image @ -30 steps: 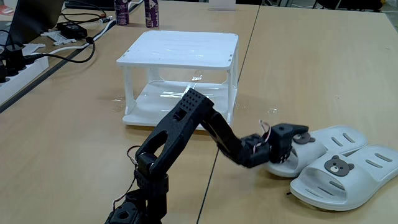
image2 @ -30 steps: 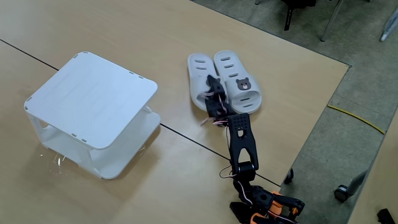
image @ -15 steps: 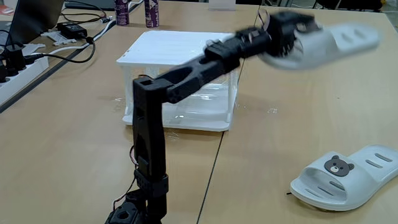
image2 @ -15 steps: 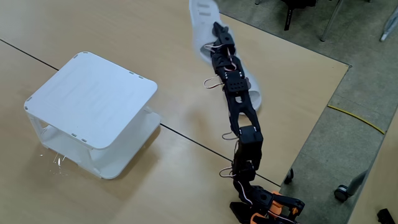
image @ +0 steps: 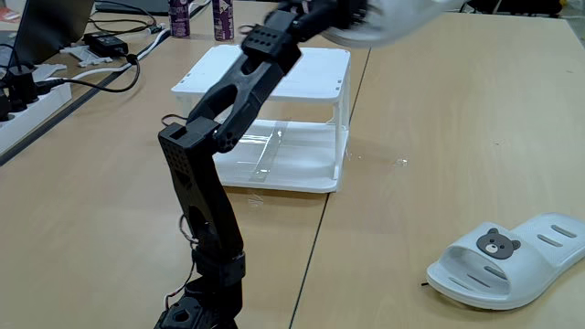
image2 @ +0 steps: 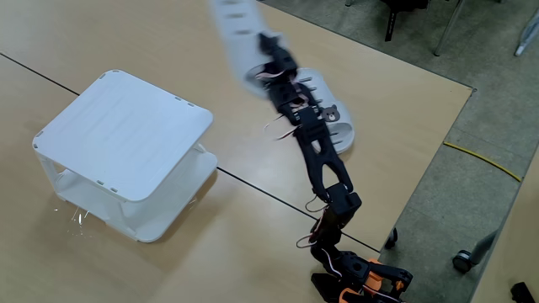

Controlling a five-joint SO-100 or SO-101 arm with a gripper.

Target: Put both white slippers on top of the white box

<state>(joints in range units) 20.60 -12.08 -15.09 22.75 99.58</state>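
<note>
One white slipper (image2: 237, 32) is being carried, clamped in the end effector (image2: 268, 52); it should be lowered flat onto the white box (image2: 126, 133) below.

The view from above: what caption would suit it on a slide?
Arm swings one slipper through the air toward the white box; the other lies on the table.

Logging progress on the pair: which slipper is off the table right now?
The slipper held up in the gripper, blurred in mid-air. The other slipper, bear face up, lies flat on the table.
</note>
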